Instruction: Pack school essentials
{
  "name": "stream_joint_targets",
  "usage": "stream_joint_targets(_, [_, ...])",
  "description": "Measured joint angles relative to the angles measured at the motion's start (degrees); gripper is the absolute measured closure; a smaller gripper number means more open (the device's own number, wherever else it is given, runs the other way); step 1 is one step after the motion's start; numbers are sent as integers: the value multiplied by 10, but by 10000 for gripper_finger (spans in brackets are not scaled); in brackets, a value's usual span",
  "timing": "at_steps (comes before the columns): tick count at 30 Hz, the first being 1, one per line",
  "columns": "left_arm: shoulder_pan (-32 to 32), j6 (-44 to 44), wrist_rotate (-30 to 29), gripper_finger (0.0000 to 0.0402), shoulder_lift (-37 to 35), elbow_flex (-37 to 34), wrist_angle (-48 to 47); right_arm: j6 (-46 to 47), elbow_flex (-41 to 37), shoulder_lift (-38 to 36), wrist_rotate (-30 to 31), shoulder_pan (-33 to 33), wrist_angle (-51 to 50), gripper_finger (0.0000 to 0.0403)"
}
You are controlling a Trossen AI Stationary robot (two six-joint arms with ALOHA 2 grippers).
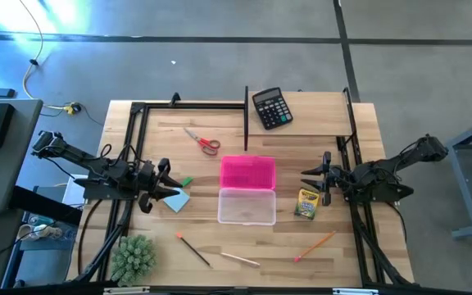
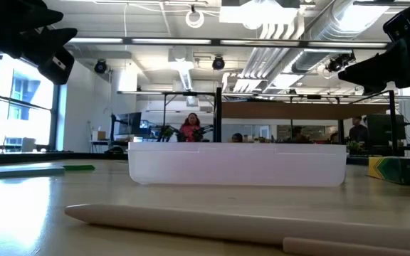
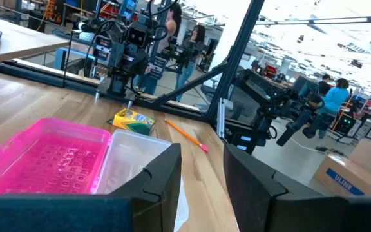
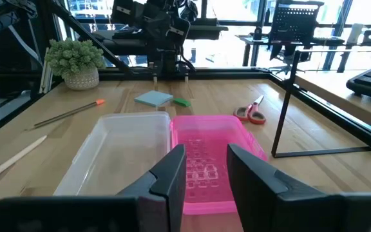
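wood table point(image 1: 359, 139) | on it: calculator point(image 1: 271, 108), scissors point(image 1: 203, 142), open pink case point(image 1: 247, 190), crayon box point(image 1: 306, 203), notepad point(image 1: 177, 201), eraser point(image 1: 186, 181), three pencils point(image 1: 193, 249), plant point(image 1: 133, 256)

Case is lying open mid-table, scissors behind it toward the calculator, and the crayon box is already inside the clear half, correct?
Not quite. The crayon box is not in the clear half; the high view shows it on the table beside the case, near the right gripper. The scissors and calculator are as you say.
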Motion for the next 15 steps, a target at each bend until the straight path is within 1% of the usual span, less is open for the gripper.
stream_joint_targets(5, [0, 0, -1, 296, 0, 0, 1, 0, 0, 0, 0, 0, 0, 298])
stream_joint_targets(15, [0, 0, -25, 296, 0, 0, 0, 0, 0, 0, 0, 0, 0, 298])
